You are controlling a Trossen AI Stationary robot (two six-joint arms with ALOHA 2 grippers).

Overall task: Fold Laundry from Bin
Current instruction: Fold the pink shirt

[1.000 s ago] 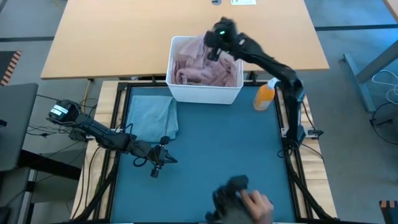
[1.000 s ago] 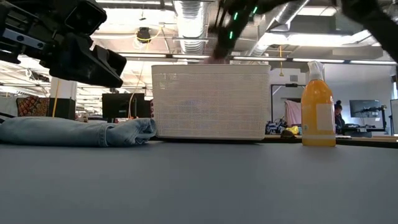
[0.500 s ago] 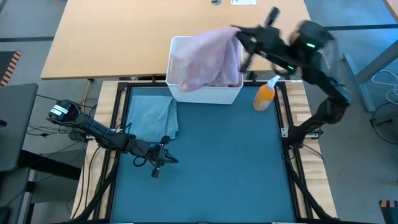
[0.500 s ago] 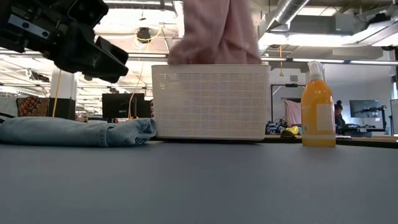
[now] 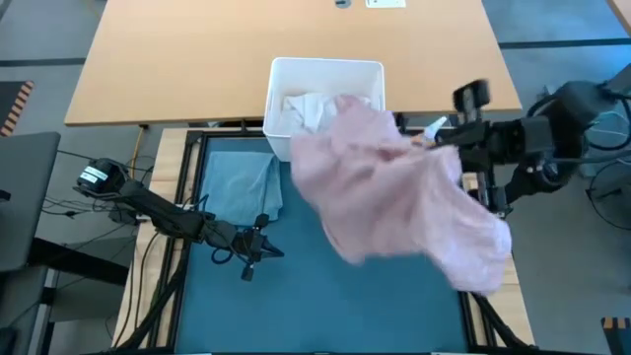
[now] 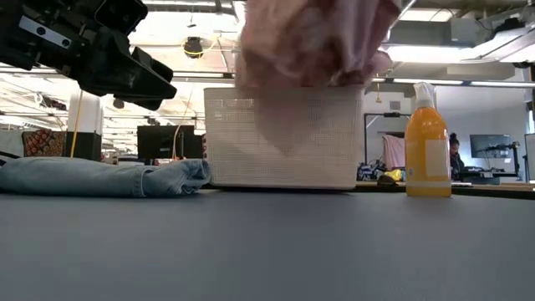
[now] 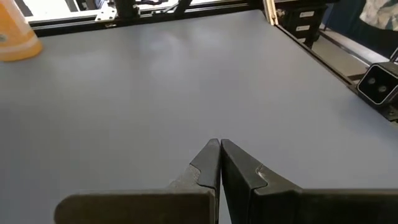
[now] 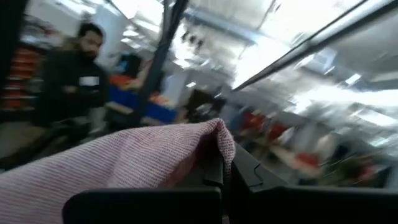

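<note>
The pink shirt [image 5: 399, 197] billows in the air above the teal mat [image 5: 296, 296], high over the right half, with my right gripper [image 5: 441, 138] shut on it. In the low view it hangs as pink cloth [image 6: 309, 42] in front of the bin's top. The white bin [image 5: 325, 69] stands at the mat's far edge with white cloth [image 5: 308, 106] inside. Folded jeans [image 5: 244, 187] lie flat on the mat's far left. My left gripper [image 5: 251, 258] hovers shut over the mat near the jeans, touching nothing. My right gripper pinches a bunched fold of the pink shirt [image 8: 211, 134] between its two fingers, at their free ends. The cloth drapes back over one finger [image 8: 211, 177]. The shirt is lifted clear of bin and mat and trails loose below and left of the gripper.
An orange spray bottle [image 6: 427, 146] stands right of the bin, mostly hidden under the shirt in the high view. The wooden table [image 5: 168, 59] lies beyond the bin. A person [image 8: 71, 81] stands in the room behind. Open mat lies near the front edge.
My right gripper has swung up from the bin toward the table's right edge, tipping from pointing down to about level. It has drawn the pink shirt out of the bin; the shirt now spreads in the air over the mat. A hand at the near edge has gone.
</note>
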